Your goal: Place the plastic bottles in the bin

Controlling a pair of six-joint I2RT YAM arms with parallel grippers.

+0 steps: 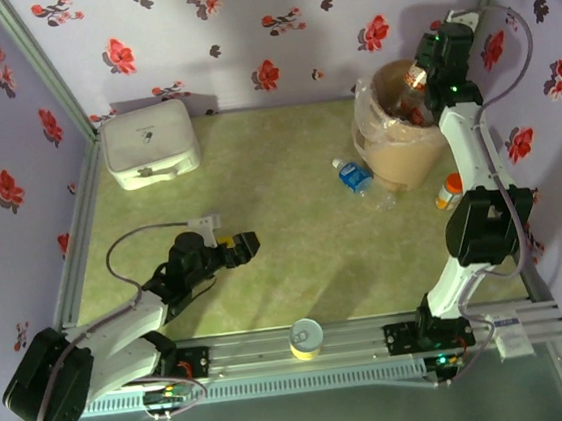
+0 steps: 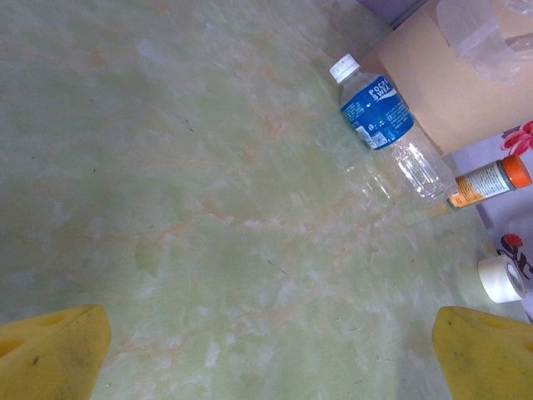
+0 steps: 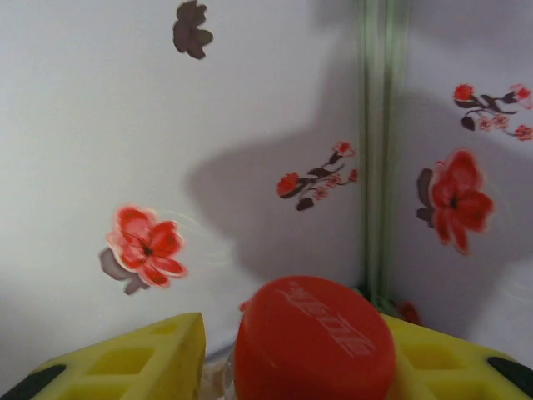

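My right jaws are clenched on a red-capped bottle (image 1: 414, 78), raised over the open mouth of the bin (image 1: 407, 162). In my right wrist view its red cap (image 3: 312, 342) sits between my yellow fingers (image 3: 125, 362), against the flowered wall behind the bin. My left jaws are released, the two fingers (image 2: 50, 354) standing wide apart over bare bench (image 1: 257, 173), well apart from the bin and on its left. One blue-labelled bottle (image 1: 356, 175) (image 2: 385, 125) lies on its side just beside the bin's wall (image 2: 433, 75), its white cap pointing away from the bin. An orange-capped vial (image 1: 448, 191) (image 2: 491, 182) sits close to the bin on its near right side. A white box (image 1: 150, 144) rests far to the bin's left.
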